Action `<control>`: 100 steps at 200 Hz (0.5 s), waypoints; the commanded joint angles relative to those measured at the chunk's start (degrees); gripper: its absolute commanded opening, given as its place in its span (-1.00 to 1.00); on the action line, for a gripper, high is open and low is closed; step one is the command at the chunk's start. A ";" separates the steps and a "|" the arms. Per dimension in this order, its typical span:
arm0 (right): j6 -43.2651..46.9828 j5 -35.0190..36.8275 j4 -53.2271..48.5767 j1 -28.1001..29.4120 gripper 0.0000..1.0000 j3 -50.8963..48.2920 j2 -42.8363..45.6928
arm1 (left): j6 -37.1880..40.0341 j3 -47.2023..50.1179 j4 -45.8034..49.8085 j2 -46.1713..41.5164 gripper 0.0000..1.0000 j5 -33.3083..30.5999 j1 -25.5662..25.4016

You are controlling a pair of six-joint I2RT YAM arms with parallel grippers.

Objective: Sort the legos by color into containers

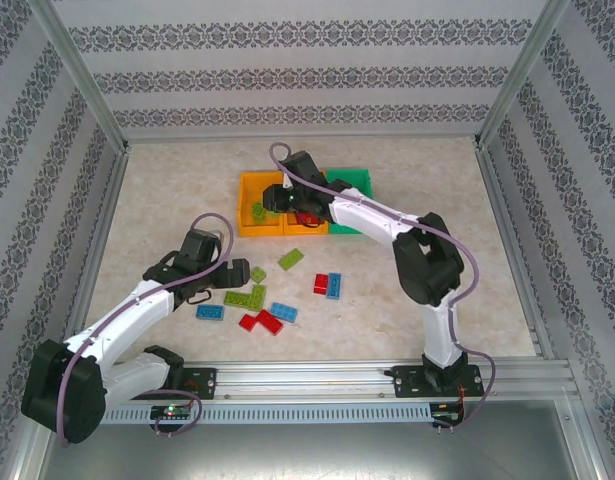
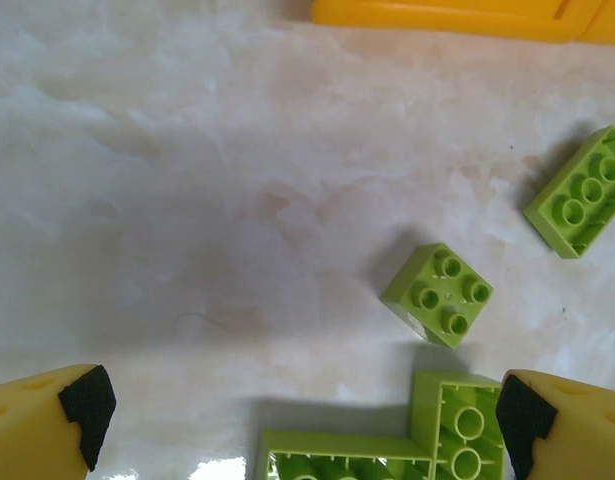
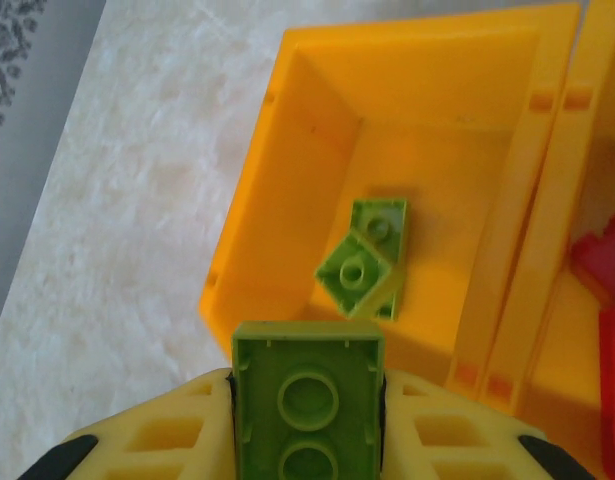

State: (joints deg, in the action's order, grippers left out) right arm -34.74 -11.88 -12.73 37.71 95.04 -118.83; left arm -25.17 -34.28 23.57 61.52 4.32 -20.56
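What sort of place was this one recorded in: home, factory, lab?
Most likely a lab test cell: a small booth of patterned wall panels on aluminium frame posts, with a marble-look tabletop and a metal rail carrying both arm bases.

I count three small open-top plastic bins joined in a row: two orange bins (image 1: 244, 210) and one green bin (image 1: 352, 181). Loose outside them I make out four lime green studded plastic bricks (image 1: 291, 259), three blue bricks (image 1: 209, 312) and three red bricks (image 1: 270, 321). Two more lime bricks (image 3: 357, 270) lie inside the left orange bin, and one further lime brick (image 3: 307, 400) is held above it.
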 commanded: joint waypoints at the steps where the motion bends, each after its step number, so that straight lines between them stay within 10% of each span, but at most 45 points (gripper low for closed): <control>1: -1.99 -1.34 -1.78 -0.67 -0.36 6.25 -4.68 | -2.24 0.67 1.45 -0.73 0.99 1.63 -0.88; 100: -0.57 -3.29 -0.70 -1.71 0.42 7.21 -5.28 | -6.31 2.29 2.85 -2.89 0.99 -0.63 -1.81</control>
State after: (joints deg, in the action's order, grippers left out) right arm -37.23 -13.56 -13.85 36.12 104.44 -127.46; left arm -29.50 -32.64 24.93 60.42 4.73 -21.76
